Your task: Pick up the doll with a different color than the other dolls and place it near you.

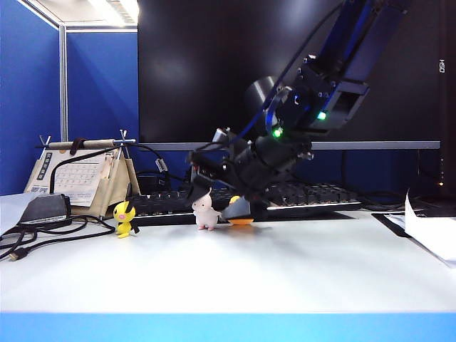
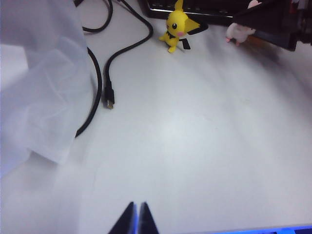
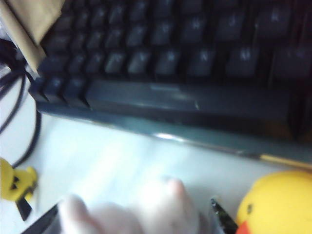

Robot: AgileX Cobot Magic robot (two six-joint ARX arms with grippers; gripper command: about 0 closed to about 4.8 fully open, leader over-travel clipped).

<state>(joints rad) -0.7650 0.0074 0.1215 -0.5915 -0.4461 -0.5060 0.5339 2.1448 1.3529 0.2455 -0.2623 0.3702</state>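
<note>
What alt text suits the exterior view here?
The right gripper, jaws open, reaches down around a small pale-pink rabbit doll on the white table, between a yellow pointy-eared doll and a partly hidden yellow duck.

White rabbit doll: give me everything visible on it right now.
The white rabbit doll is a tiny, glossy, plastic-looking figure, white with a pale-pink tint and long ears. It stands upright on the white table before the keyboard, between the yellow pointy-eared figure and the yellow duck. The right gripper is lowered over it, jaws open to either side; contact isn't clear. The left gripper is shut, far off.
</note>
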